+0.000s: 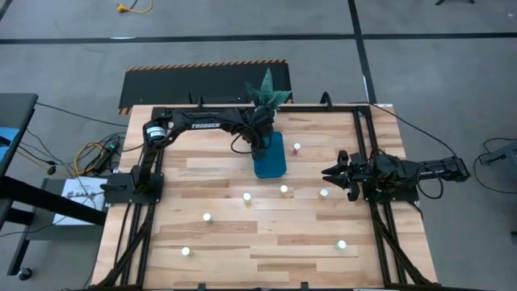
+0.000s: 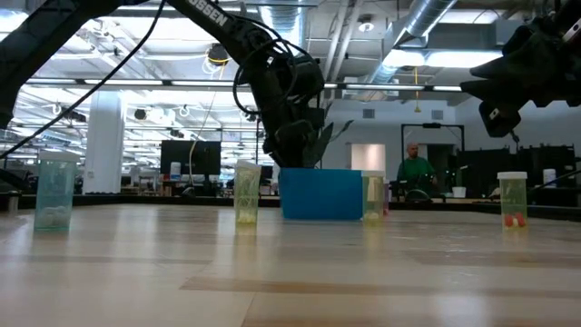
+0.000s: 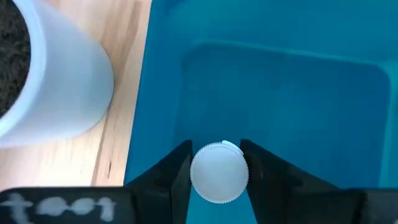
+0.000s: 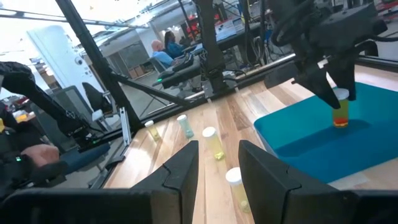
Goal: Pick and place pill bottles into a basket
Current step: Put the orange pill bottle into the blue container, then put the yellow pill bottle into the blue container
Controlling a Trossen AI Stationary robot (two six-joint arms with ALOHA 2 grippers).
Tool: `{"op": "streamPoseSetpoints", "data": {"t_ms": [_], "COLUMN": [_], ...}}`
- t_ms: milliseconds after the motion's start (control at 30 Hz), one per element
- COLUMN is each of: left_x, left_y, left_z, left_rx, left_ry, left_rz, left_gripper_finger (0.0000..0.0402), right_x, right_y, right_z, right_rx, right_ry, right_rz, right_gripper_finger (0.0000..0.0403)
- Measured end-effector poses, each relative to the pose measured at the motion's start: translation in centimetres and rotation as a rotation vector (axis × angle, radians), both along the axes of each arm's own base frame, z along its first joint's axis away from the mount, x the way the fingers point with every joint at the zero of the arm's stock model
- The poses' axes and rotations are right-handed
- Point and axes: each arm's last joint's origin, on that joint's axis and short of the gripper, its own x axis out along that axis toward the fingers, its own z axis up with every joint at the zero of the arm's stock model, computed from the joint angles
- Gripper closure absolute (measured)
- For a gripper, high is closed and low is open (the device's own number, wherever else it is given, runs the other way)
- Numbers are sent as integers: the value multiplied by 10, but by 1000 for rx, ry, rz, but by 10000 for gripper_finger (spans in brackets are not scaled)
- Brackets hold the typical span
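Note:
The teal basket (image 1: 271,157) stands at the table's far middle, next to the white plant pot (image 3: 56,81). My left gripper (image 1: 260,142) is over the basket's far end, shut on a white-capped pill bottle (image 3: 219,172) with an orange-bottomed body (image 4: 340,113). My right gripper (image 1: 333,172) is open and empty, in the air right of the basket; its fingers (image 4: 186,168) point toward the basket. Several other white-capped bottles stand upright on the wood, such as one right of the basket (image 1: 297,148) and one nearer (image 1: 283,189). My left gripper pinches the bottle's round white cap (image 3: 205,186) between its two fingers, one on each side. The fingers come from above, pointing down. The bottle hangs upright below them inside the basket's opening (image 4: 340,118); whether its bottom touches the basket floor I cannot tell.
The green spiky plant (image 1: 266,91) rises just beyond the basket, close to my left arm. Loose bottles are spread over the table's near half (image 1: 207,217) (image 1: 342,244) (image 1: 186,251). People show in the room beyond the table (image 2: 415,169).

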Motion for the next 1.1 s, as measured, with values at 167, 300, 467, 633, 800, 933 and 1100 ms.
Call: {"op": "streamPoseSetpoints", "data": {"t_ms": [167, 300, 467, 633, 800, 933, 1100], "left_x": [-1, 0, -1, -1, -11, -31, -54], "left_y": [0, 0, 1, 0, -17, -40, -87], "left_z": [-1, -1, -1, 25, 86, 132, 159], "left_rx": [6, 12, 30, 19, 47, -18, -56], "left_ry": [7, 7, 15, 0, -107, -230, -198], "left_rz": [4, 7, 16, 6, -27, -51, -129], "left_gripper_finger": [271, 263, 249, 239, 239, 239, 239], "right_x": [0, 0, 0, 0, 0, 0, 0], "right_y": [0, 0, 0, 0, 0, 0, 0], "right_z": [0, 0, 0, 0, 0, 0, 0], "right_rx": [0, 0, 0, 0, 0, 0, 0], "right_ry": [0, 0, 0, 0, 0, 0, 0], "right_rz": [0, 0, 0, 0, 0, 0, 0], "right_gripper_finger": [294, 294, 294, 294, 294, 294, 294]}}
